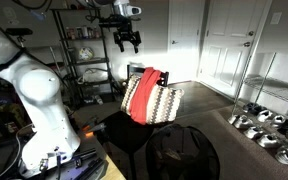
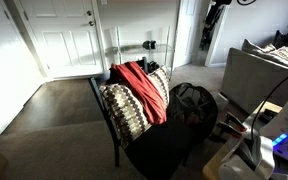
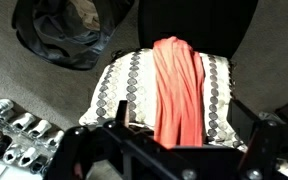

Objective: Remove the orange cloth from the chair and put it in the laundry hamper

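The orange cloth (image 3: 178,88) hangs draped over the top of the striped pillow on the chair. It also shows in both exterior views (image 1: 149,76) (image 2: 141,88). The chair (image 1: 152,103) (image 2: 124,112) has a dark seat (image 3: 194,22). The black round laundry hamper (image 3: 69,32) (image 1: 184,152) (image 2: 194,104) stands on the carpet beside the chair. My gripper (image 1: 128,38) hangs open and empty high above the chair back; in the wrist view its dark fingers (image 3: 174,150) frame the cloth from above, apart from it.
A wire rack with several shoes stands by the wall (image 1: 267,124) (image 3: 12,135). A metal shelf (image 1: 89,50) is behind the chair. White doors (image 2: 69,38) and a grey sofa (image 2: 259,75) border the carpet.
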Available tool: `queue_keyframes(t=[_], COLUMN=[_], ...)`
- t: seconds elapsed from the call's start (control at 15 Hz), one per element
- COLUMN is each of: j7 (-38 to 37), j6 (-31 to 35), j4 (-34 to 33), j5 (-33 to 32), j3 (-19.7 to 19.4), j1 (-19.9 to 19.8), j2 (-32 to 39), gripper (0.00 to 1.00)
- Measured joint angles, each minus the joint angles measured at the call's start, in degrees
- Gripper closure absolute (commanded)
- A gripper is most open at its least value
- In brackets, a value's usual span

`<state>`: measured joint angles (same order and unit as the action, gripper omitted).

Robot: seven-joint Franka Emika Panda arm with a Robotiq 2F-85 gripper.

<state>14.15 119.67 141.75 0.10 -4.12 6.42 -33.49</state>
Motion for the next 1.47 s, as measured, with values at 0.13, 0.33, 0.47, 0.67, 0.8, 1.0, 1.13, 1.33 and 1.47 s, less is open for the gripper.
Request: queue_keyframes(t=[0.13, 0.33, 0.47, 0.67, 0.8, 1.0, 1.13, 1.33, 1.47], j7=[0.0, 0.0, 0.0, 0.0, 0.0, -0.1, -0.1, -0.1, -0.1], j6=[2.3, 7.0, 9.8, 12.3, 13.2, 13.2, 13.2, 13.2, 13.2], j4=[-0.3, -1.0, -1.8, -3.2, -4.5, -6.0, -6.0, -6.0, -6.0], j5=[1.1, 1.5, 1.5, 1.4, 1.2, 1.0, 1.0, 1.0, 1.0], j3=[1.1, 3.2, 4.5, 6.6, 8.6, 10.2, 9.8, 9.7, 9.7], j1=[2.1, 3.7, 4.0, 4.7, 5.3, 5.8, 5.6, 5.6, 5.6], j2=[1.6, 5.4, 8.5, 12.9, 15.6, 18.0, 17.9, 17.8, 17.8], gripper=[0.00, 0.00, 0.00, 0.00, 0.00, 0.00, 0.00, 0.00, 0.00])
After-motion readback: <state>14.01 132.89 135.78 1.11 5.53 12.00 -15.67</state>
